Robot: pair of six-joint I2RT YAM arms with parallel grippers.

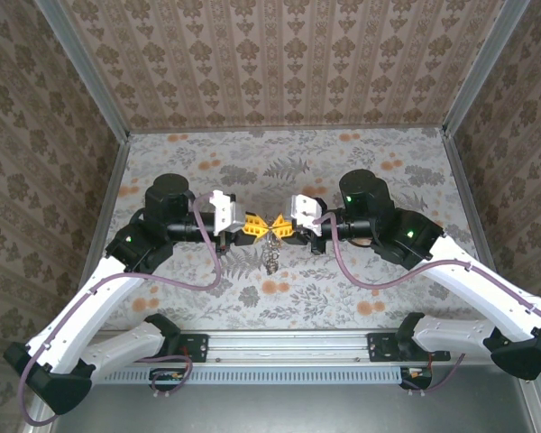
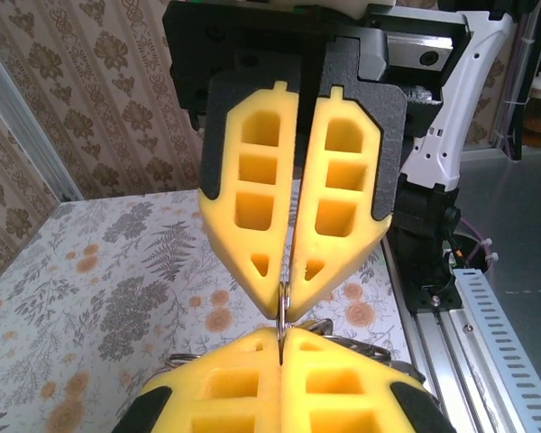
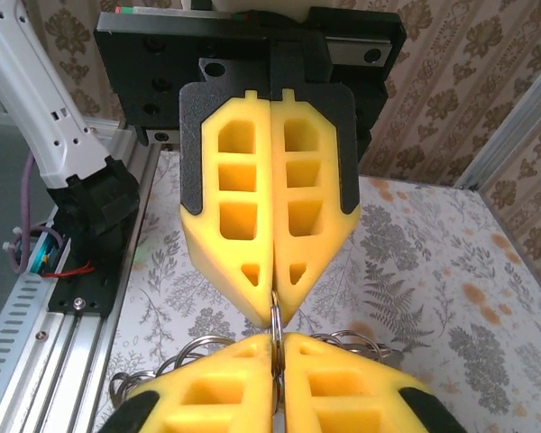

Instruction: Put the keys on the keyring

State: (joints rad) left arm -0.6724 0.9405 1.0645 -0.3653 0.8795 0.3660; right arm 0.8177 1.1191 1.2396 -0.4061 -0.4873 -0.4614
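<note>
Above the middle of the table my left gripper (image 1: 257,227) and right gripper (image 1: 283,227) meet tip to tip. The left is shut, and the right is closing, on the same thin metal ring (image 2: 284,305), edge-on between the two pairs of yellow fingers. That ring belongs to the keyring (image 1: 270,259), a grey chain-like bunch of loops hanging below the fingertips. In the right wrist view the ring (image 3: 275,316) runs from my right gripper (image 3: 275,343) up into the left gripper (image 3: 273,305), with more loops (image 3: 167,354) spilling out on both sides. The keys are hidden; I cannot pick out any among the yellow fingers.
The floral tablecloth (image 1: 370,289) lies under the arms, inside patterned walls. A metal rail (image 1: 288,347) with both arm bases runs along the near edge. Purple cables (image 1: 198,280) loop from each wrist down toward the bases.
</note>
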